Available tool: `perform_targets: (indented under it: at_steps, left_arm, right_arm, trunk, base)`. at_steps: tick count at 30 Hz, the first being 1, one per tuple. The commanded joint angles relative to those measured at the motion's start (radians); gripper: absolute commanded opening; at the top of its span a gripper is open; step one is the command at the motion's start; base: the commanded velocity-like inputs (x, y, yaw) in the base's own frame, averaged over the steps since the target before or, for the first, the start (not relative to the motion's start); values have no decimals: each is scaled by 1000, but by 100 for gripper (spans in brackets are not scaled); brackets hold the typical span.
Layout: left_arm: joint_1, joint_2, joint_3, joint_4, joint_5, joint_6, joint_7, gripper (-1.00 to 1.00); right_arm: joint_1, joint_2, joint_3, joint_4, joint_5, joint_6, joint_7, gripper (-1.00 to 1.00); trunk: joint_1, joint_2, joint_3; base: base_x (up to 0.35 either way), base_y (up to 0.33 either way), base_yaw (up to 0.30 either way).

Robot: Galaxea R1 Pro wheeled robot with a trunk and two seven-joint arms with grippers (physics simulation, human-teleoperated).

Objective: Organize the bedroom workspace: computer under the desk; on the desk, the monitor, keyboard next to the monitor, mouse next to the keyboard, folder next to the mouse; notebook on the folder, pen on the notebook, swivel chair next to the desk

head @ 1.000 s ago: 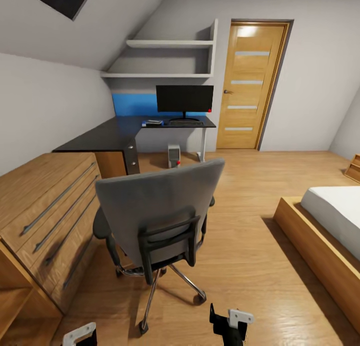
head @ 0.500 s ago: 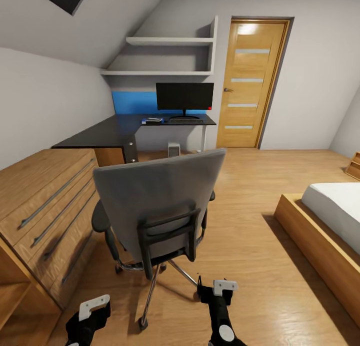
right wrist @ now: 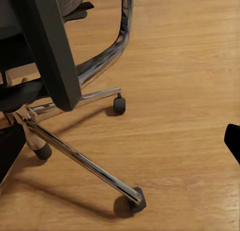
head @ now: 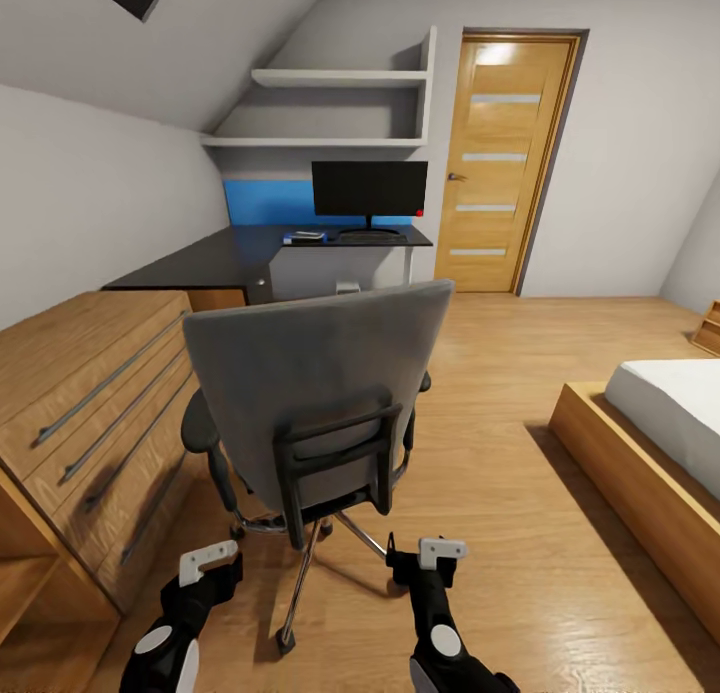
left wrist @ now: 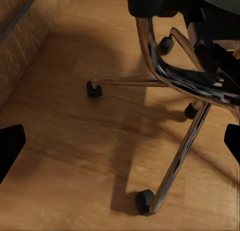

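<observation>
Both our arms have come further up into the head view since a second ago, and the whole scene has slid up a little as our camera moved. From the head, we see the left gripper (head: 212,565) and the right gripper (head: 425,558) raised low behind the swivel chair (head: 315,403), which stands with its grey back toward us, well short of the desk (head: 215,263). We cannot tell from here how wide either pair of jaws stands. On the desk's far wing the monitor (head: 369,190) stands upright with the keyboard (head: 371,239) lying just before its stand. Beside the keyboard sits a small flat stack (head: 305,238), too small to sort out. A wooden drawer cabinet (head: 90,413) runs along our left with its drawers closed, so we cannot see any contents. Two wall shelves (head: 335,108) above the desk look bare. A bed (head: 665,423) lies to our right and a door (head: 500,163) beyond.

From the left wrist, we look at the chair's chrome base (left wrist: 185,86) and black casters (left wrist: 145,202) on the wooden floor (left wrist: 65,156); dark fingertips (left wrist: 10,148) sit at opposite edges, so the jaws are spread wide, holding nothing.

From the right wrist, we see more chrome legs, and again the jaws stand wide apart and empty.
</observation>
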State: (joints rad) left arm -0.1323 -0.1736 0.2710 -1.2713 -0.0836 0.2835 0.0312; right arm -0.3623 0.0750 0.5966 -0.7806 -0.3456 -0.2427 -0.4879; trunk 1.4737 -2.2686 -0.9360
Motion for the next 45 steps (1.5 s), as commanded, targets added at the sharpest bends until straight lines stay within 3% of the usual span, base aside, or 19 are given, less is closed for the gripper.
perform_targets:
  at_steps: [1, 4, 12, 15, 29, 39, 45]
  left_arm:
    - [-1, -1, -4, 0, -6, 5, 0, 100]
    - [-1, -1, -17, 20, 1, -8, -1, 100]
    - [-1, -1, -32, 142, 0, -215, -1, 100]
    - [-1, -1, -35, 165, -1, -250, -1, 100]
    - [-2, -1, -35, 184, 1, -274, -7, 100]
    - [-1, -1, -35, 185, 1, -275, -10, 100]
    - [-2, -1, -35, 187, 0, -275, -10, 100]
  right_arm:
    - [-1, -2, 5, 0, -10, -6, -4, 100]
    - [-1, -12, 5, 1, -11, -7, 0, 100]
    - [1, -40, 10, 7, 23, -10, 6, 100]
    - [2, -45, 12, 7, 34, -10, 6, 100]
    - [6, -59, 14, 8, 42, -60, 8, 100]
    - [6, -64, 14, 37, 43, -77, 81, 100]
    - [6, -69, 14, 44, 43, -97, 87, 100]
  trunk:
    - [0, 0, -1]
    - [0, 0, -1]
    - [0, 0, -1]
    - [0, 0, -1]
    - [0, 0, -1]
    - [0, 0, -1]
    - [0, 0, -1]
  base:
    - [0, 0, 0]
    - [0, 0, 0]
    - [12, 0, 0]
    - [154, 0, 0]
    - [122, 2, 0]
    - [102, 153, 0]
    - [8, 38, 0]
